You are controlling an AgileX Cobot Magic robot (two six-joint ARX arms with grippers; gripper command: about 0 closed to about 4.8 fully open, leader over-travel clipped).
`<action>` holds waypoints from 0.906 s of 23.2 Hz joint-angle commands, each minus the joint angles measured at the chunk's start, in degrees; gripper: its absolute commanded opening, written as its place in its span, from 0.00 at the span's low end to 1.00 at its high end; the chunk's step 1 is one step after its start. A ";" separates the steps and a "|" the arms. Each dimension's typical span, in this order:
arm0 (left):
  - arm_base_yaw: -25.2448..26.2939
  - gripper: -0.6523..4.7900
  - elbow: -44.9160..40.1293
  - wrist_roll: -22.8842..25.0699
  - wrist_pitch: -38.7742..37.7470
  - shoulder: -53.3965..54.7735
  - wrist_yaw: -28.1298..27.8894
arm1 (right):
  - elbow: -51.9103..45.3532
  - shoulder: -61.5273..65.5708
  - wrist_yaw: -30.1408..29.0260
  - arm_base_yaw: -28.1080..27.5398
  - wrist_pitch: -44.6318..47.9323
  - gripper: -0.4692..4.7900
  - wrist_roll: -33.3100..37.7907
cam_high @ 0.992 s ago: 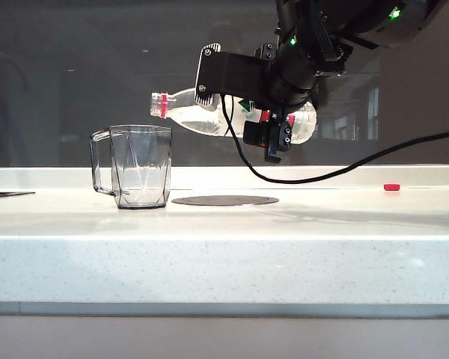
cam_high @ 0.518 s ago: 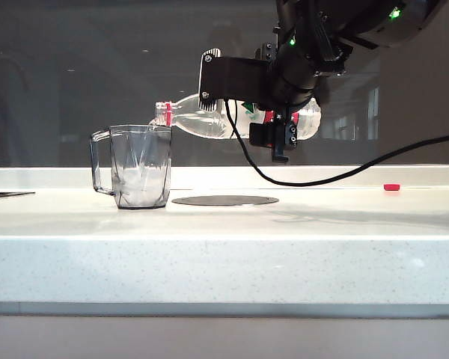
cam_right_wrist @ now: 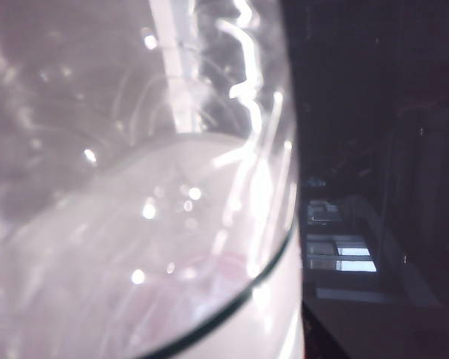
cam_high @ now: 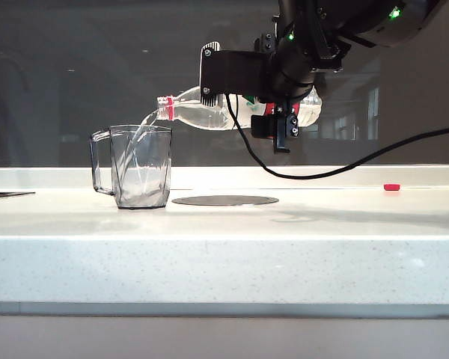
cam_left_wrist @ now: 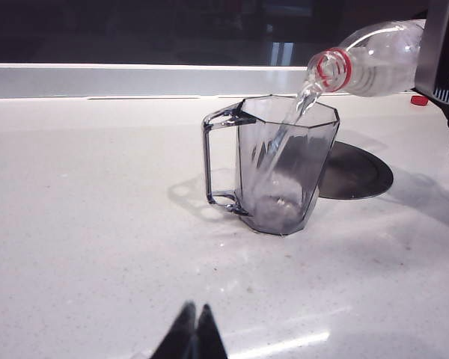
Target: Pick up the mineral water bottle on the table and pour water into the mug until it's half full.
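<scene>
The mineral water bottle (cam_high: pixel 209 114) lies almost level in the air, held round its labelled body by my right gripper (cam_high: pixel 283 120), which is shut on it. Its open, red-ringed mouth (cam_left_wrist: pixel 331 69) slopes down over the rim of the mug (cam_high: pixel 141 166). A thin stream of water (cam_left_wrist: pixel 288 129) runs from the mouth into the mug (cam_left_wrist: pixel 284 168), which stands upright on the table (cam_high: pixel 284 254) with its handle turned away from the bottle. A little water lies in the mug's bottom. The bottle (cam_right_wrist: pixel 135 224) fills the right wrist view. My left gripper (cam_left_wrist: pixel 194 313) is shut and empty, low over the table in front of the mug.
A flat dark round disc (cam_high: pixel 224 200) is set in the table just right of the mug. A small red cap (cam_high: pixel 391 187) lies at the back right. A black cable (cam_high: pixel 322 176) hangs from the right arm above the table. A raised ledge runs along the back.
The right wrist has rolled: the bottle's base has risen and its neck now slopes down. A stream of water now runs into the mug. The left gripper has kept still.
</scene>
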 commanded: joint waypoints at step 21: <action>0.11 0.11 0.15 0.15 0.42 0.02 0.24 | 0.79 -0.72 1.20 0.15 3.67 0.73 -1.70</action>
